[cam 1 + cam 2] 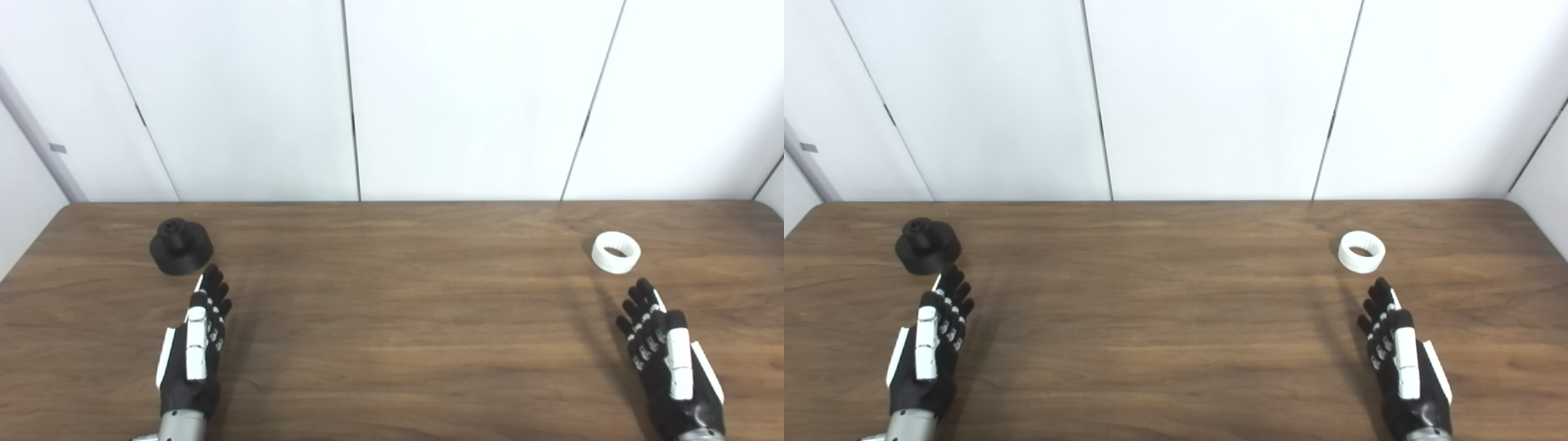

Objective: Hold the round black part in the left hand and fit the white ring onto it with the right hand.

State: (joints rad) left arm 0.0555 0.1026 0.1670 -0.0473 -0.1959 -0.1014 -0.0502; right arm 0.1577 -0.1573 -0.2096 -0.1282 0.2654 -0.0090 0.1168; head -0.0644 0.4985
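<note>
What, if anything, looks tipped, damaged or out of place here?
Nothing stands out. The black part sits upright at far left, the white ring lies flat at far right, and the left hand and right hand hold nothing.

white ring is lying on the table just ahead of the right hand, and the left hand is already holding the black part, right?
Not quite. The white ring does lie on the table just ahead of the right hand, but the left hand holds nothing: it is open, fingers straight, with the black part standing on the table just beyond its fingertips. The left eye view shows this.
</note>
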